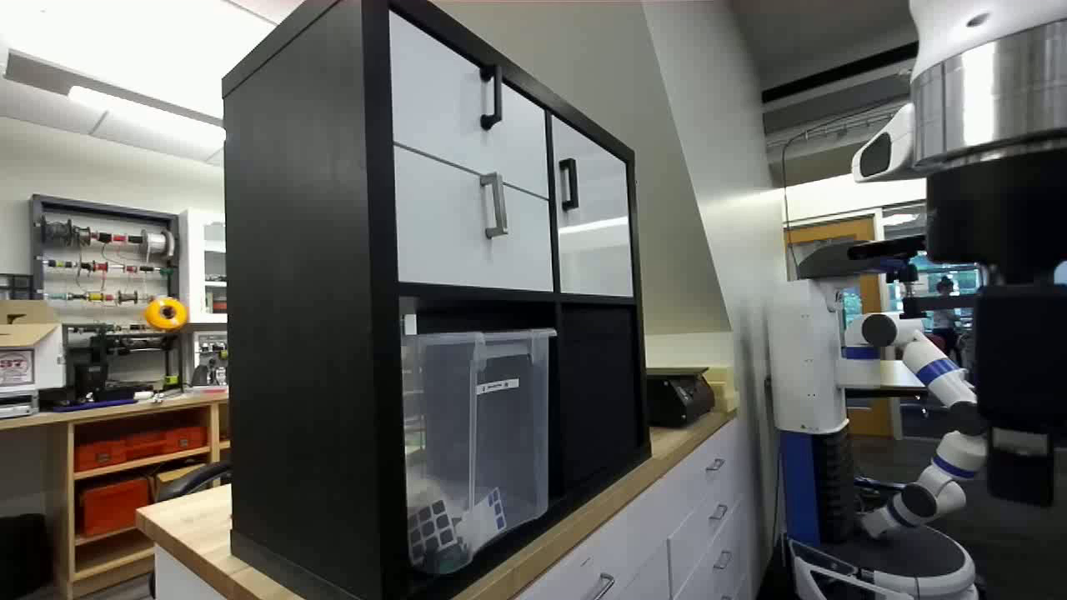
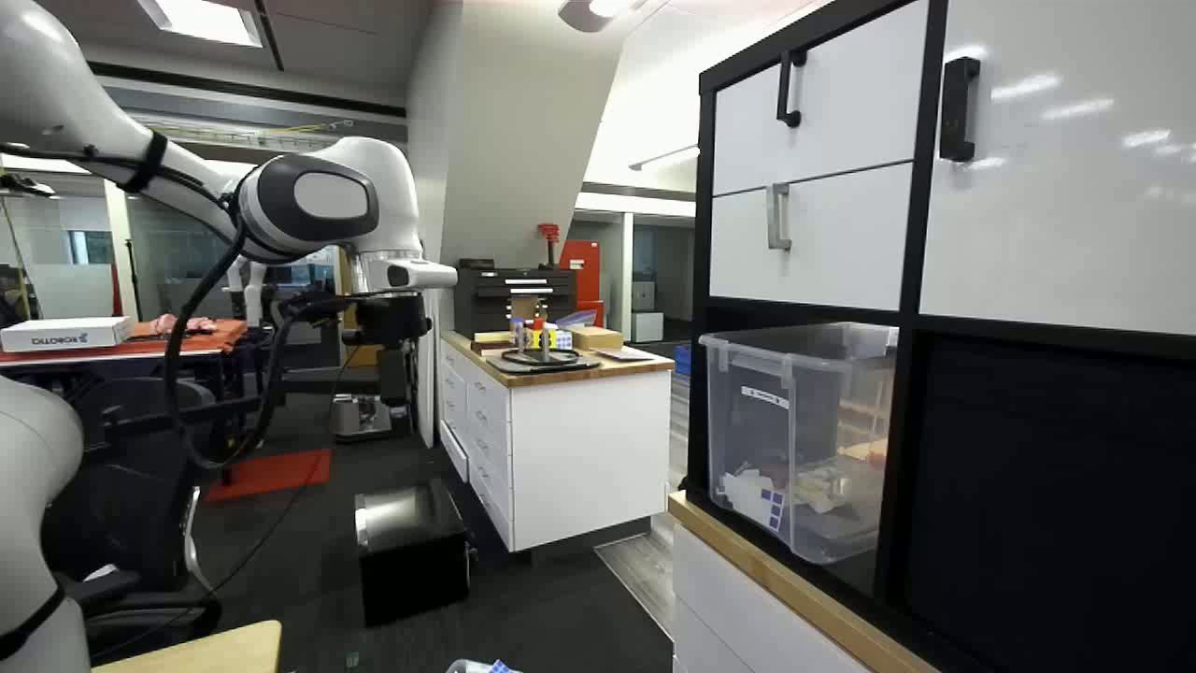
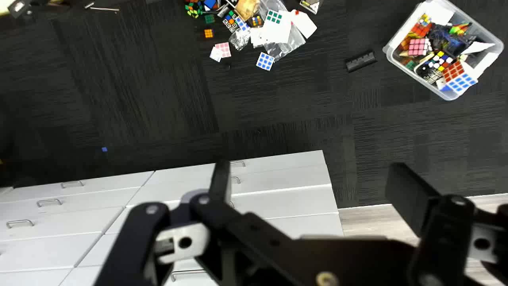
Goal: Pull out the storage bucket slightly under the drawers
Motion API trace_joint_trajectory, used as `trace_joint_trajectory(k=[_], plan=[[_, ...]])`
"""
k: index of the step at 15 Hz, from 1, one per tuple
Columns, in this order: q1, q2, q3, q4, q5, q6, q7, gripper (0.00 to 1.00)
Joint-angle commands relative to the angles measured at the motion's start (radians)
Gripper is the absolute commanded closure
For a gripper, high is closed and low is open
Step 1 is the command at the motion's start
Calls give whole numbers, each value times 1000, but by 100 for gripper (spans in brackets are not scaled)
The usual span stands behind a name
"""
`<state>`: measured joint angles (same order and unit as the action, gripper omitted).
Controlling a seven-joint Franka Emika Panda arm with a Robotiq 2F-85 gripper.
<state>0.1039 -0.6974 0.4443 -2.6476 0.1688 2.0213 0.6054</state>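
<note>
The storage bucket (image 1: 508,433) is a clear plastic bin in the lower compartment, directly below two white drawers (image 1: 450,225). It also shows in an exterior view (image 2: 755,449), with small items at its bottom. How far its front stands out of the cabinet is hard to tell. The drawers (image 2: 841,234) look shut. My gripper (image 1: 1021,471) hangs pointing down, well away from the bucket; it also shows in an exterior view (image 2: 397,383). In the wrist view its fingers (image 3: 315,186) are wide apart with nothing between them. The bucket is out of the wrist view.
The black cabinet (image 1: 300,292) stands on a wooden counter (image 1: 583,521). White drawer units (image 3: 278,198) and a clear tub (image 3: 416,77) of puzzle cubes on the floor show in the wrist view. A black box (image 2: 411,561) stands on the floor.
</note>
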Motion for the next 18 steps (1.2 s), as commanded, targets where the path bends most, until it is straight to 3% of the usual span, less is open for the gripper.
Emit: trace_joint_trajectory(k=[1, 10, 18], plan=[[22, 7, -21, 1, -17, 1, 13, 0], [12, 16, -22, 1, -29, 17, 11, 0], [-43, 146, -68, 38, -128, 192, -17, 0]])
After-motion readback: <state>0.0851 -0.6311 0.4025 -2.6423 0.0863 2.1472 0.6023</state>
